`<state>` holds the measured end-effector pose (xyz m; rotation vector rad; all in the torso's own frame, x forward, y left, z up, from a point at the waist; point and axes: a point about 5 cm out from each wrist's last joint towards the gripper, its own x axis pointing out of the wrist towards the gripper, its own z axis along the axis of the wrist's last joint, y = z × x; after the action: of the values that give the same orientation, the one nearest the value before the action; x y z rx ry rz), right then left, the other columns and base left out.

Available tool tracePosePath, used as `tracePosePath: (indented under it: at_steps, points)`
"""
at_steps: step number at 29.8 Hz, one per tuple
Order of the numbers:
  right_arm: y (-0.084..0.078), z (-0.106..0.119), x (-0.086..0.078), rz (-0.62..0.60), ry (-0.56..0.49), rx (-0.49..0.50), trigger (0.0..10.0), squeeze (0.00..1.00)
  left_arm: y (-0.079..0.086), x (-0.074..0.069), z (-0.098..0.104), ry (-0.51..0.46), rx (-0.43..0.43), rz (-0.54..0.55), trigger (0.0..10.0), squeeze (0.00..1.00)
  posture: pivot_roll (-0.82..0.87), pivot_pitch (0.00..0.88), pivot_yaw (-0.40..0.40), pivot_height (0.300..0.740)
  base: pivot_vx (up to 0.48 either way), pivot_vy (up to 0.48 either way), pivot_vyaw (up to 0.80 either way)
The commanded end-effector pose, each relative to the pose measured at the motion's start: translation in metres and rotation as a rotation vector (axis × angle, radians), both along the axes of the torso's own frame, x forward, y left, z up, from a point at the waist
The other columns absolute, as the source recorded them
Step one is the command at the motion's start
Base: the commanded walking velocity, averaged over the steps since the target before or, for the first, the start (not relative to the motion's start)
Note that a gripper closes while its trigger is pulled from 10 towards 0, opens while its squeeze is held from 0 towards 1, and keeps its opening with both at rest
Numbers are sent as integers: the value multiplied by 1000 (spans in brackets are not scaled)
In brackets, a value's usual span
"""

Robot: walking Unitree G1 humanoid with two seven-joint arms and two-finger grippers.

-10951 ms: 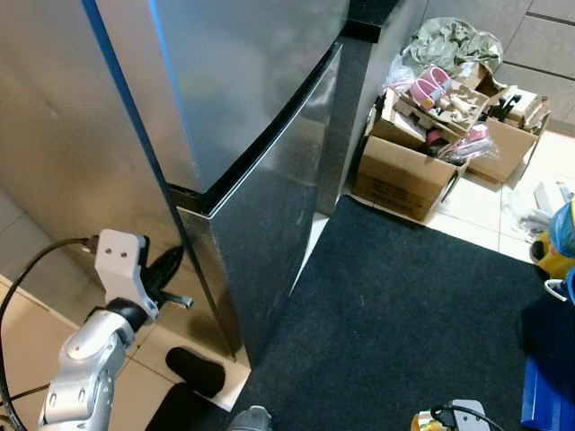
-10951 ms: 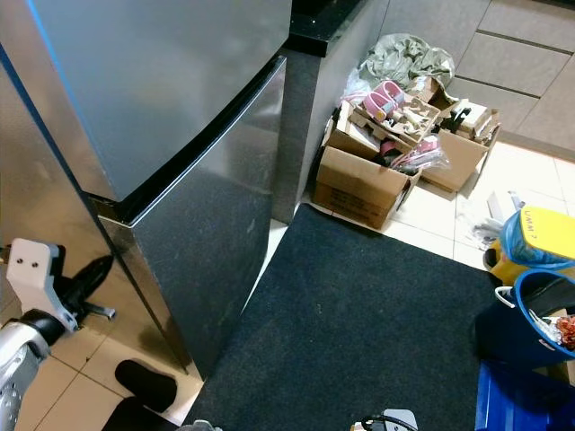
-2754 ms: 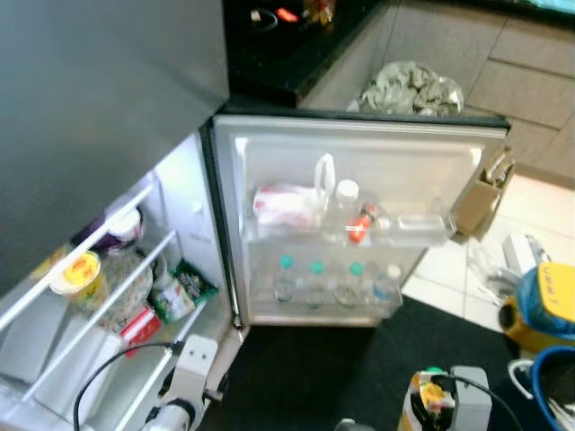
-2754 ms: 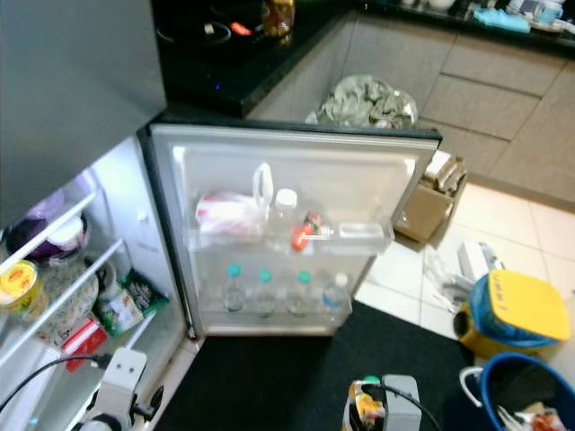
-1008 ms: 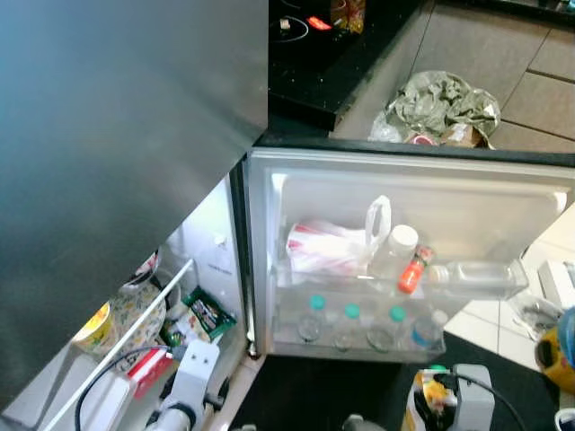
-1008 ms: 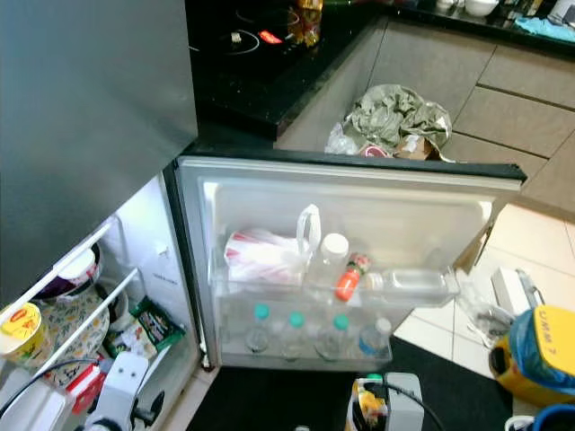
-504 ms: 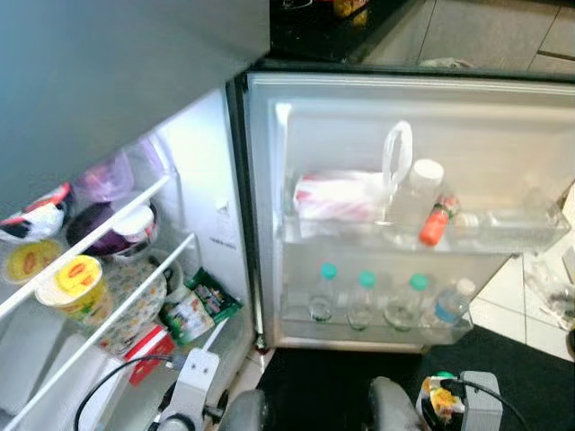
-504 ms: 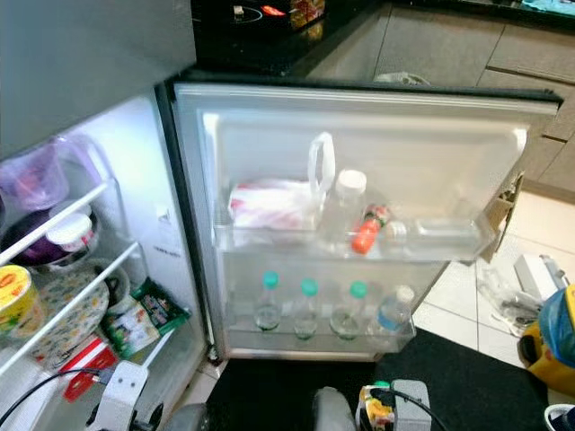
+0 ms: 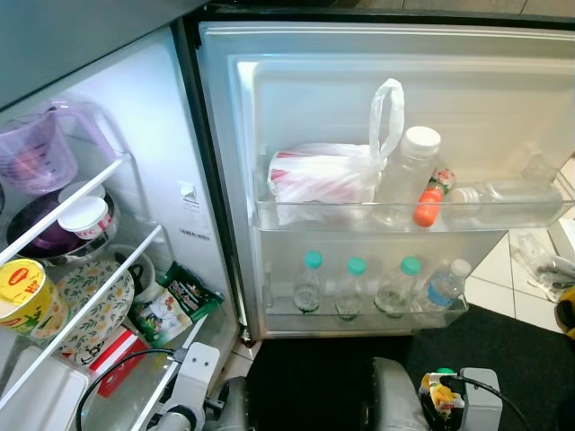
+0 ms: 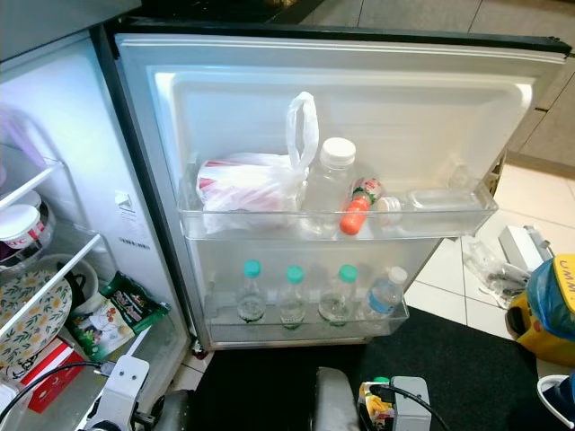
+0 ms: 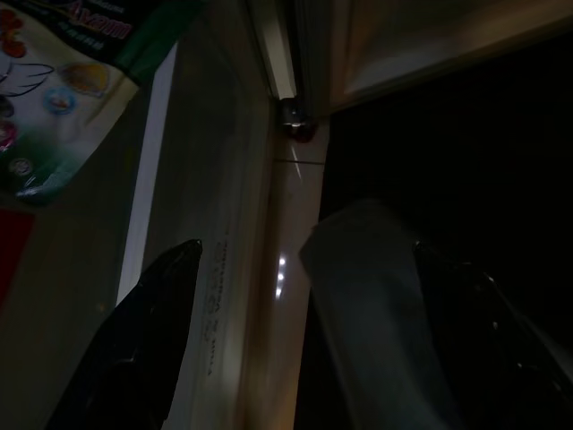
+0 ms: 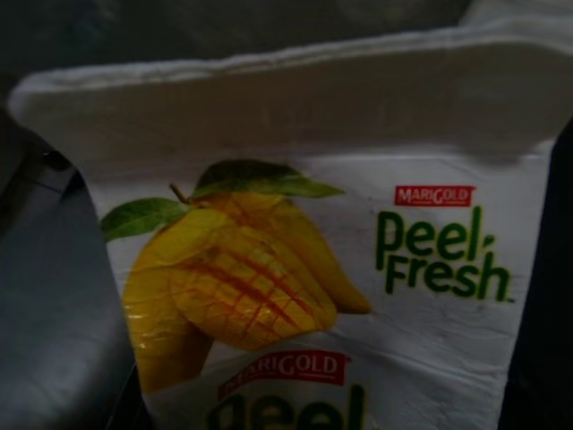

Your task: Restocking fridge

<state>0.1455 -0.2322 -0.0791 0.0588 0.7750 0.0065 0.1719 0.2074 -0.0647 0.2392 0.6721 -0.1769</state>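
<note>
Eye views: the fridge door (image 9: 377, 99) stands wide open. Its upper rack holds a white bag (image 9: 323, 175), an upright clear jar (image 9: 404, 180), a small orange-capped bottle (image 10: 357, 205) leaning over, and a clear bottle (image 9: 512, 193) lying on its side, long axis along the rack, cap toward the jar. Four water bottles (image 10: 292, 296) stand upright in the lower rack. Inside the fridge (image 9: 184, 193), shelves carry a purple jug (image 9: 40, 153), a yellow tub (image 9: 22, 292) and a green packet (image 9: 193, 292).

Left wrist view: the left gripper (image 11: 313, 349) hangs low by the fridge's bottom edge, fingers spread wide apart.

Right wrist view: the right gripper is closed around a mango juice carton (image 12: 304, 296), standing upright, its sealed top edge uppermost.
</note>
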Motion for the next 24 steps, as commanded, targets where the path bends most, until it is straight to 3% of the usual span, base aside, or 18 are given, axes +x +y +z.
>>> tracePosePath:
  at_steps: [1,4,6,8,11,13,15,18,21,24]
  points:
    - [-2,10,15,68,-74,-23,10000,0,0,-4,-3,20,5,-4,10000,0,-27,31,-68,510,0,0,0]
    - [-4,16,24,113,-110,-40,10000,0,0,-3,-3,19,4,-4,10000,0,-26,30,-72,510,0,0,0]
    - [-7,30,38,263,-178,-77,10000,0,-2,-3,-3,17,1,0,10000,0,-31,26,-84,510,0,0,0]
    - [-9,35,42,309,-204,-91,10000,0,-3,-2,-3,16,-1,2,10000,0,-32,26,-87,510,0,0,0]
    - [-12,60,58,343,-380,-215,10000,0,-6,-4,-4,19,-6,3,10000,0,-36,30,-93,510,0,0,0]
    - [-12,60,58,343,-380,-215,10000,0,-6,-4,-4,19,-6,3,10000,0,-36,30,-93,510,0,0,0]
    - [-4,75,57,381,-480,-222,10000,0,-7,-4,-5,21,-7,-2,10000,0,-30,33,-102,510,0,0,0]
    - [1,81,53,409,-516,-208,10000,0,-7,-5,-5,22,-5,-1,10000,0,-30,34,-105,510,0,0,0]
    - [14,115,47,468,-634,-172,10000,0,-3,-8,-6,28,0,3,10000,0,-39,38,-106,510,0,0,0]
    - [17,123,48,469,-658,-150,10000,0,-2,-10,-6,31,2,1,10000,0,-41,38,-105,510,0,0,0]
